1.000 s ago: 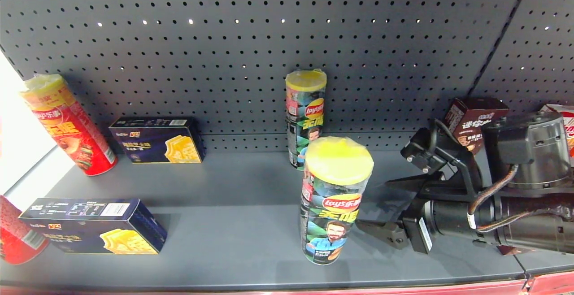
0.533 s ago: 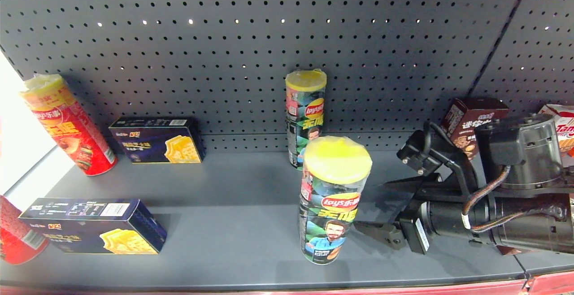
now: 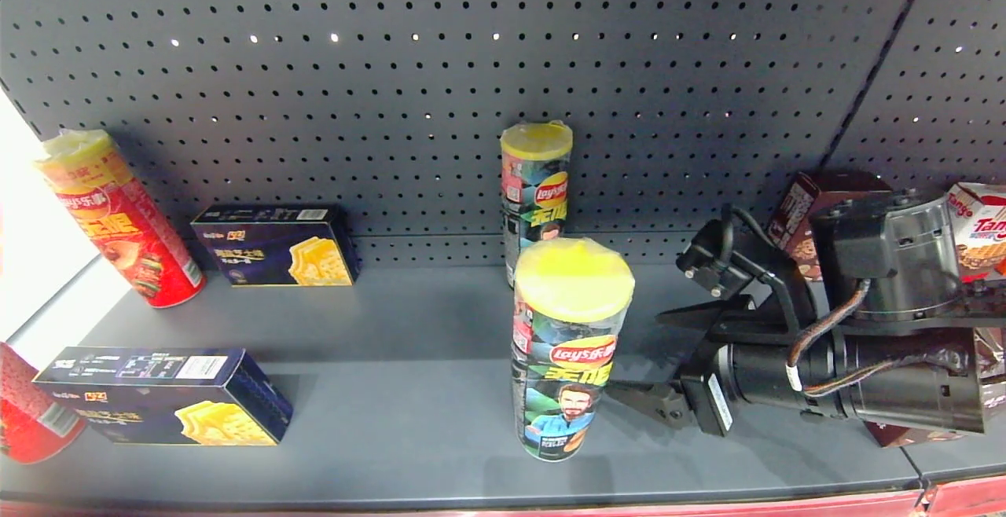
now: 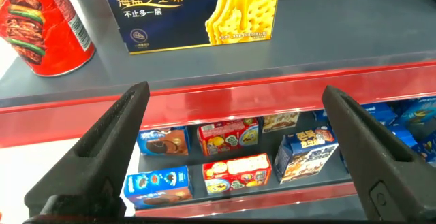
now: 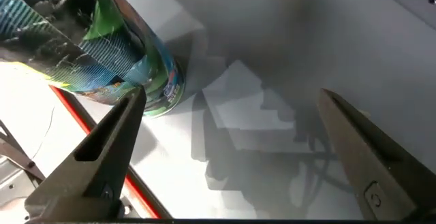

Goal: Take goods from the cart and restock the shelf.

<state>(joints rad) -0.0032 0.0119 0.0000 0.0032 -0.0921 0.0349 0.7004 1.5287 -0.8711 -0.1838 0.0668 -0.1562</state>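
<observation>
The right gripper stands open just right of the near can on the shelf; left gripper open too.

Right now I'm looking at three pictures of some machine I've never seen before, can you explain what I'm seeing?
It's a two-armed robot restocking a shop shelf. The wide picture is from its head camera; the other two are from cameras on its wrists. On the shelf are a front can and a back can with yellow lids, a red can, and a rear blue box and a front blue box. The right gripper is open beside the front can, holding nothing. The left gripper, also open and empty, faces the shelf's red edge.
</observation>
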